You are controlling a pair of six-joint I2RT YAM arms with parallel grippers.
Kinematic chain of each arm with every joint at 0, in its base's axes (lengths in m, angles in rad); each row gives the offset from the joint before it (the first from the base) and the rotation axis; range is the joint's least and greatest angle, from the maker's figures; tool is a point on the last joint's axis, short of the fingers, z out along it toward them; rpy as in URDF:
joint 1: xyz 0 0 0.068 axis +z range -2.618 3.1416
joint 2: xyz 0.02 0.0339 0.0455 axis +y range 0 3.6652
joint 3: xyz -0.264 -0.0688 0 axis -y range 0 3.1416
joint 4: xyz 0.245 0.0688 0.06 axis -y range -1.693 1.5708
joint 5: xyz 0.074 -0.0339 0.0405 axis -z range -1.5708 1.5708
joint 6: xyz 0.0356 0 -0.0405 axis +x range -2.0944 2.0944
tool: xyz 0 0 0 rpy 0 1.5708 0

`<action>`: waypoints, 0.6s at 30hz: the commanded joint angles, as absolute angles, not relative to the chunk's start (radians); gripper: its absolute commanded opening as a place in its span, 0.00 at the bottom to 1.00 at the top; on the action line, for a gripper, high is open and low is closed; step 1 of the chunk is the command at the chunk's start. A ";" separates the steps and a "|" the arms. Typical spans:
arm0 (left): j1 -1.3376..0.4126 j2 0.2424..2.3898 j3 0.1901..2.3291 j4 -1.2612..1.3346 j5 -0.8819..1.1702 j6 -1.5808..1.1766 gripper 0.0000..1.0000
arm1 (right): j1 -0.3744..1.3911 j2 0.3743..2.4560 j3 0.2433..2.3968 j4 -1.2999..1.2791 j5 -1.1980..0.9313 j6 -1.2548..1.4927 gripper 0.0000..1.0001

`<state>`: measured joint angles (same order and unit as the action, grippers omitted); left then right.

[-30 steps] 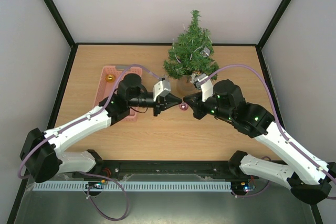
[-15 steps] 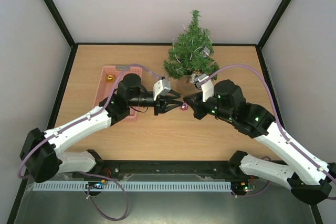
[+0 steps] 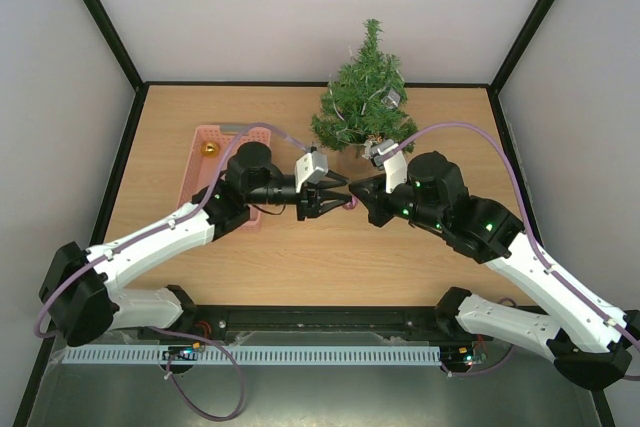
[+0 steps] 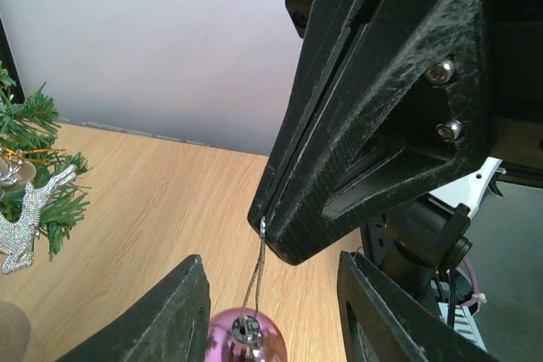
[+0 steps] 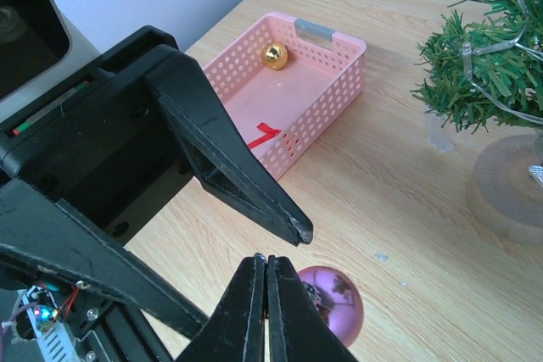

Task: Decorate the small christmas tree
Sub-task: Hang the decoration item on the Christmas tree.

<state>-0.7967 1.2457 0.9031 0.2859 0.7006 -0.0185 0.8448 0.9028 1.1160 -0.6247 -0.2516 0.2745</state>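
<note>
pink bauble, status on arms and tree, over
Left gripper jaws open, straddling pink bauble. Right gripper shut on its string. Small christmas tree beyond, neither gripper on it. Nothing between it and bauble.

Glossy pink bauble (image 5: 333,307), pink plastic basket (image 5: 327,112), matt wood-grain table (image 5: 399,175), perhaps laminate

We find the small christmas tree (image 3: 365,107) near the far edge of the table (image 3: 300,257), right of centre. A basket (image 3: 197,169) lies toward the left edge, a ball (image 3: 209,149) in its far end. Before the tree, mid-table, a bauble (image 5: 335,303) hangs under the right gripper (image 5: 266,269), between the fingers of the left gripper (image 3: 338,199).
</note>
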 commanded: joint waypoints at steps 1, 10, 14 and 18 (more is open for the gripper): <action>-0.812 1.262 0.913 0.322 0.670 0.001 0.41 | 0.848 0.887 1.109 -0.595 -0.239 0.284 0.02; -0.831 1.262 0.925 0.292 0.574 0.029 0.40 | 0.848 0.887 1.107 -0.595 -0.235 0.285 0.02; -0.832 1.250 0.922 0.280 0.550 0.040 0.38 | 0.848 0.886 1.107 -0.597 -0.231 0.287 0.02; -0.831 1.233 0.911 0.282 0.544 0.043 0.29 | 0.848 0.885 1.105 -0.597 -0.229 0.287 0.02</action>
